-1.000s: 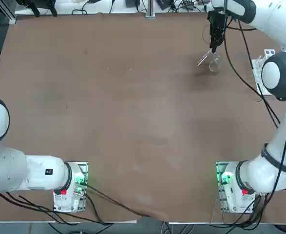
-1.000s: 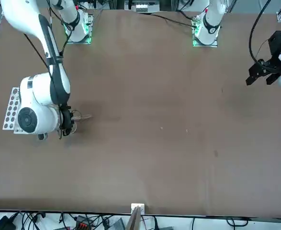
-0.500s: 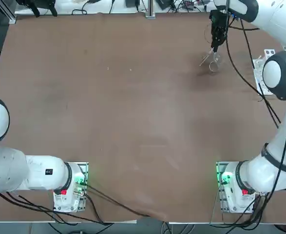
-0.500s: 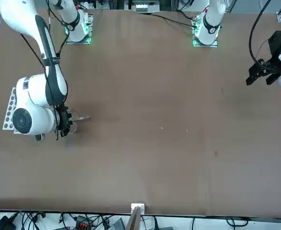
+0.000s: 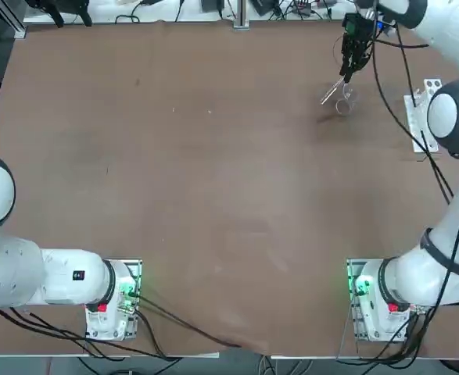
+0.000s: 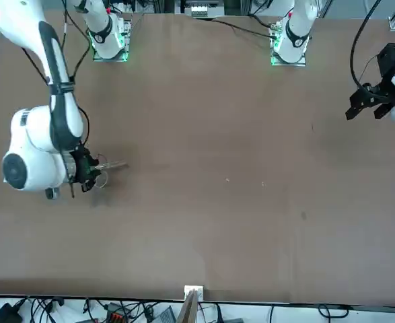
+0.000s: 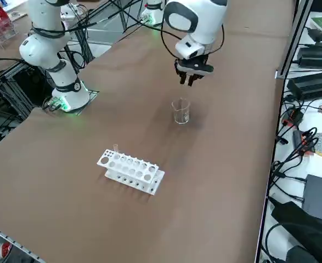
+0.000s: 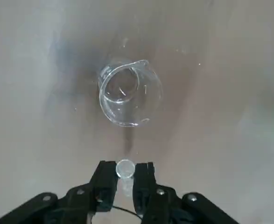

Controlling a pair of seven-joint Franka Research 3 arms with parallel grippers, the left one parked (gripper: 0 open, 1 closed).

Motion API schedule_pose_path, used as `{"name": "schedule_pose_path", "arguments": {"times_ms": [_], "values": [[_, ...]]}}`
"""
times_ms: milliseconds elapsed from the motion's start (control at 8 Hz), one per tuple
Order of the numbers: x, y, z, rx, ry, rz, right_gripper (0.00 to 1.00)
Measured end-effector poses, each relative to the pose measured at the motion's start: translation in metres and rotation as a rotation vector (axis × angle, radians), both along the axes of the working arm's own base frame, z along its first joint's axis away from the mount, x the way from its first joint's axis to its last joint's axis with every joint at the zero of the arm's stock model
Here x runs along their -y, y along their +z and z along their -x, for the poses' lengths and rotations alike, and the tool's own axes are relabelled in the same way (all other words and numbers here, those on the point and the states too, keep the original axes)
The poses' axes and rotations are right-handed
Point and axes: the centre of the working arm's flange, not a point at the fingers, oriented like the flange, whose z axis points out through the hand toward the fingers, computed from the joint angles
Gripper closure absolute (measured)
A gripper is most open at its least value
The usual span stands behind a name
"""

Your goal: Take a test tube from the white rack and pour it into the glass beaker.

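Note:
My right gripper point(image 8: 125, 171) is shut on the test tube point(image 8: 125, 168), a thin clear tube whose round end shows between the black fingers point(image 8: 105, 175). In the top view the tube point(image 5: 331, 92) slants out of the gripper point(image 5: 352, 69) at the table's far right. The glass beaker point(image 8: 129, 98) stands upright on the table below and just ahead of the tube. From the right side, the gripper point(image 7: 189, 77) hangs above and beyond the beaker point(image 7: 180, 111). The white rack point(image 7: 130, 170) lies nearer that camera, one thin tube point(image 7: 116, 148) upright at its end.
The brown table top point(image 5: 213, 172) spreads wide to the left of the beaker. The right arm's white links point(image 5: 448, 117) cover part of the rack point(image 5: 414, 105) from above. Cables and boxes point(image 7: 314, 82) lie past the table's far edge.
The gripper has shifted slightly toward the table's far right edge with the tube still in it. The beaker has not moved.

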Motion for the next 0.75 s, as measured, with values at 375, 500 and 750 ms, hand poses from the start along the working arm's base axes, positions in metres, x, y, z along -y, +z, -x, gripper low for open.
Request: {"name": "schedule_pose_path", "arguments": {"times_ms": [375,500,750], "values": [[0.025,-0.01,0.006,-0.011,0.013,-0.139,0.77],[0.034,-0.016,0.008,-0.013,0.014,-0.181,0.77],[0.055,-0.023,0.011,-0.002,0.021,-0.263,0.77]]}}
